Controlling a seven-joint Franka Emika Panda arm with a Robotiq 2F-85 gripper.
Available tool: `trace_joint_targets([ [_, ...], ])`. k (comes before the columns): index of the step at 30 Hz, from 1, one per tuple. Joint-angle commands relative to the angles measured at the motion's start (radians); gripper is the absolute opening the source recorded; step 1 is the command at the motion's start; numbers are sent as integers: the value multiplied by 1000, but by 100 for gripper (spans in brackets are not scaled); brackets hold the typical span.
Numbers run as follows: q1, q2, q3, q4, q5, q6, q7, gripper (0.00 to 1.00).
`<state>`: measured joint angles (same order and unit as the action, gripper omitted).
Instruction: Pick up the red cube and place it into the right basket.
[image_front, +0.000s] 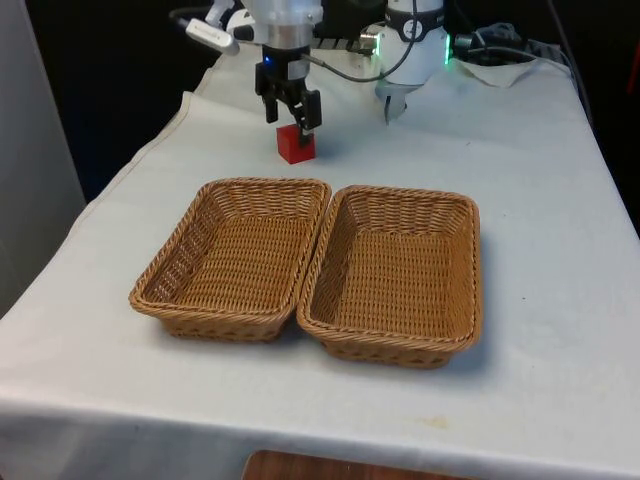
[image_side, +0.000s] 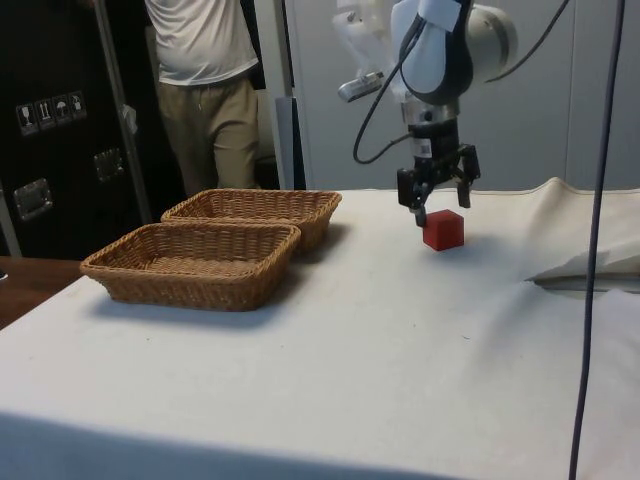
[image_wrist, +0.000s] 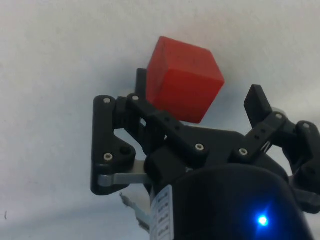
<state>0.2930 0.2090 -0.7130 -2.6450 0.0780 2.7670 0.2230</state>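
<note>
The red cube (image_front: 296, 144) sits on the white cloth (image_front: 540, 200) at about 12 o'clock from the two wicker baskets, toward the far end of the table in the front view, well apart from both rims. The gripper (image_front: 288, 113) hangs just above it with its two black fingers spread wide; in the wrist view the cube (image_wrist: 183, 85) lies between the fingertips, one finger (image_wrist: 142, 87) close against one of its sides and the other finger (image_wrist: 257, 102) standing clear of the opposite side, so nothing is clamped. In the side view the gripper (image_side: 438, 200) has its fingertips down at the level of the cube's (image_side: 443, 229) top edge, the cube resting flat on the cloth. The left basket (image_front: 170, 262) and the right basket (image_front: 474, 262), named by the front view's left and right, stand side by side with their long rims touching, at about 6 o'clock from the cube. In the side view a person (image_side: 205, 90) in a white shirt and tan trousers stands beyond the baskets, at about 10 o'clock from the cube.
</note>
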Motion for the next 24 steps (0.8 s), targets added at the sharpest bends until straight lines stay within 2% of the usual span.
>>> trace_joint_targets([
  [1,-8,-12,13,-14,21,20,-14,100],
  [6,-7,4,18,-26,36,41,-6,100],
  [7,0,12,4,-20,16,29,1,100],
  [8,-7,7,19,-25,39,42,-4,100],
  [10,-8,12,23,-24,40,42,2,99],
  [11,-8,14,24,-23,40,43,5,93],
  [12,-9,18,27,-22,41,43,10,73],
  [14,-9,22,29,-20,42,44,13,49],
  [15,-9,23,29,-20,43,44,14,33],
  [16,-9,25,30,-19,45,45,14,22],
  [17,0,36,15,-14,25,36,24,12],
  [18,-9,26,31,-19,47,46,14,12],
  [19,-9,27,31,-19,49,46,14,4],
  [24,-9,27,31,-19,49,46,14,4],
])
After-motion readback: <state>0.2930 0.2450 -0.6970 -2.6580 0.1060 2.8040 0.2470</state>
